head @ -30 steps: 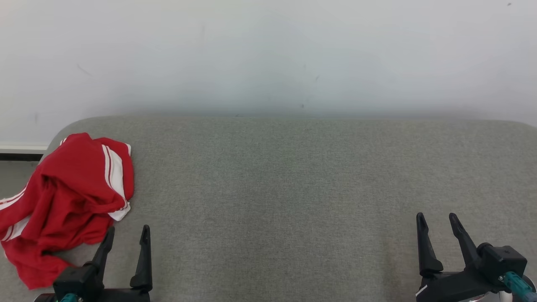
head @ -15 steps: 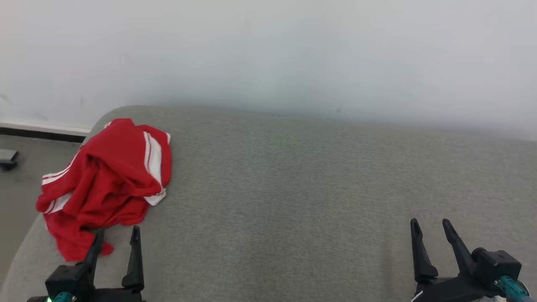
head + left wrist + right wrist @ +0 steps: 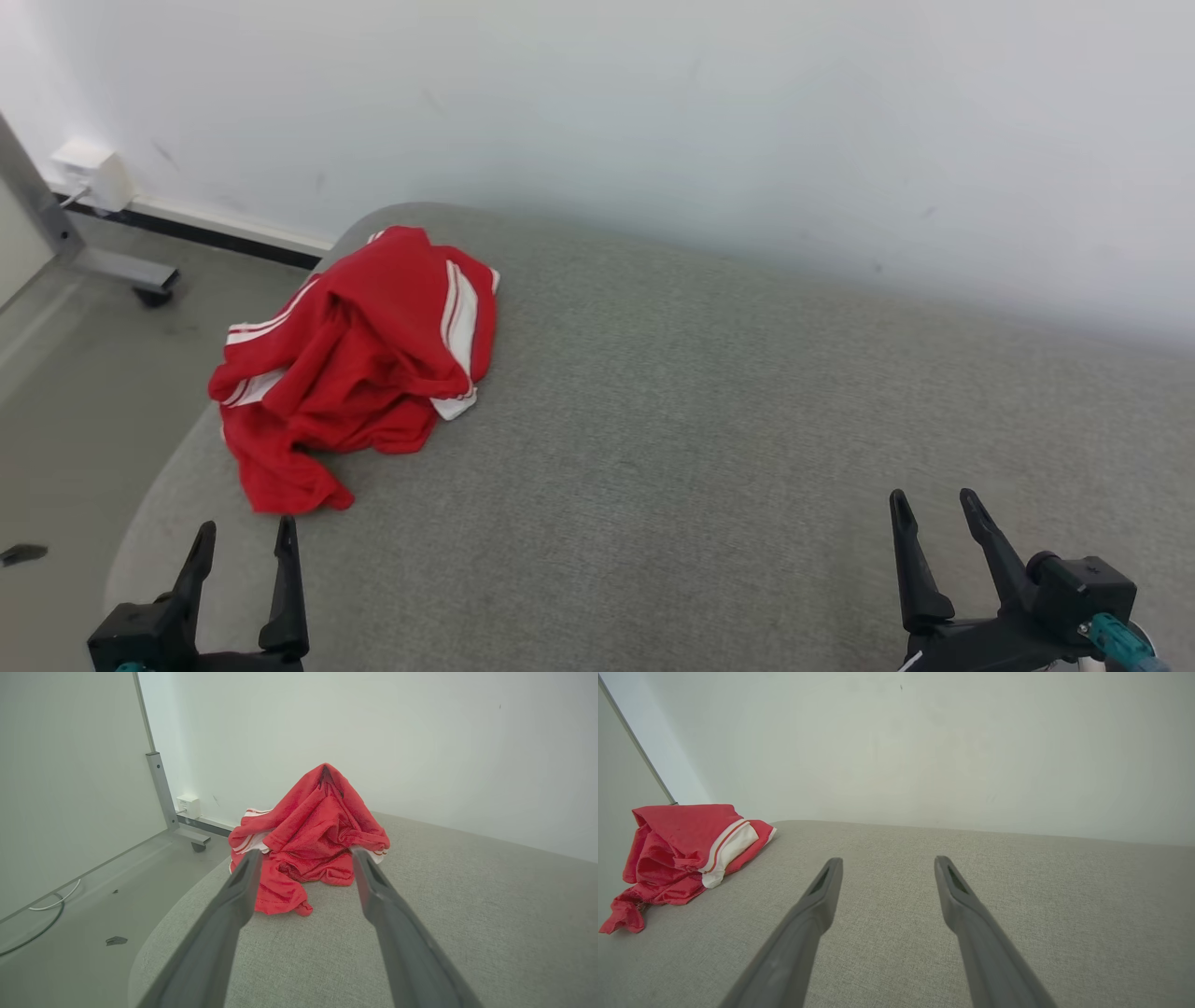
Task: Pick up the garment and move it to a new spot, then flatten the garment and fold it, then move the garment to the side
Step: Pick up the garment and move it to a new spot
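A crumpled red garment with white stripes lies heaped near the left end of the grey cushioned surface. My left gripper stands open just in front of the heap, apart from it, nothing between its fingers. In the left wrist view the garment rises in a peak straight ahead beyond the open left gripper. My right gripper is open at the lower right, far from the cloth. In the right wrist view the garment sits at the far left, away from the open right gripper.
A white wall runs behind the surface. Left of the rounded cushion edge is grey floor, with a metal stand on a caster, a white wall box, and a cable on the floor.
The head view has swung left, so the garment now sits further right and higher in the picture and the floor shows. Both grippers stay open at the bottom.
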Tool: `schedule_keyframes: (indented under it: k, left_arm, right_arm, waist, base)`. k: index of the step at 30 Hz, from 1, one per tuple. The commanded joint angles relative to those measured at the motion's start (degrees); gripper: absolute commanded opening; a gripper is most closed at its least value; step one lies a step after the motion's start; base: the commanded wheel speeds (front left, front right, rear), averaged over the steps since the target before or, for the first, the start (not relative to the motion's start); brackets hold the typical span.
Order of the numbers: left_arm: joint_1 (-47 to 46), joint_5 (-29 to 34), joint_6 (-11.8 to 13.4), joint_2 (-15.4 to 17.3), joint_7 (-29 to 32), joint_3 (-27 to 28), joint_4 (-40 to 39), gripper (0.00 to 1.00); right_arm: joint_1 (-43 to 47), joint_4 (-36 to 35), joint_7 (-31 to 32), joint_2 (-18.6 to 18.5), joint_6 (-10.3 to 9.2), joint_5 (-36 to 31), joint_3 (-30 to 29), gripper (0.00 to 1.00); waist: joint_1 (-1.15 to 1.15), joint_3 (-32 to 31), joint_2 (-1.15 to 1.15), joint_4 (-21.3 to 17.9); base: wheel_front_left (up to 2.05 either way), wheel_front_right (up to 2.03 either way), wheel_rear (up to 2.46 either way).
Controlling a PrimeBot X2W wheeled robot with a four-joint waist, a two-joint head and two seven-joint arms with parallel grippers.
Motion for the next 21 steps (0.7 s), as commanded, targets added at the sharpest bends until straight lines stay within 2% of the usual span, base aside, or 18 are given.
schedule_keyframes:
  k: [1,10,21]
  left_arm:
    - [0.4,-0.3,0.1,0.2,-0.3,0.0,0.0,1.00]
    - [-0.1,-0.6,0.8,0.7,-0.7,0.5,0.1,1.00]
    - [0.5,-1.4,1.5,1.2,-0.9,0.6,0.2,1.00]
  right_arm:
    - [-0.2,0.0,-0.1,-0.1,-0.12,0.3,0.0,1.00]
    - [-0.7,0.7,-0.7,-0.1,-0.12,0.7,0.6,1.00]
    - [-0.9,1.7,-1.2,-0.1,-0.12,0.9,1.1,1.00]
  waist:
    - [0.00,0.6,0.00,2.3]
    - [0.00,0.8,0.00,5.1]
    - [0.00,0.9,0.00,5.5]
  base:
    - [0.00,0.00,0.00]
    - [0.00,0.00,0.00]
    - [0.00,0.00,0.00]
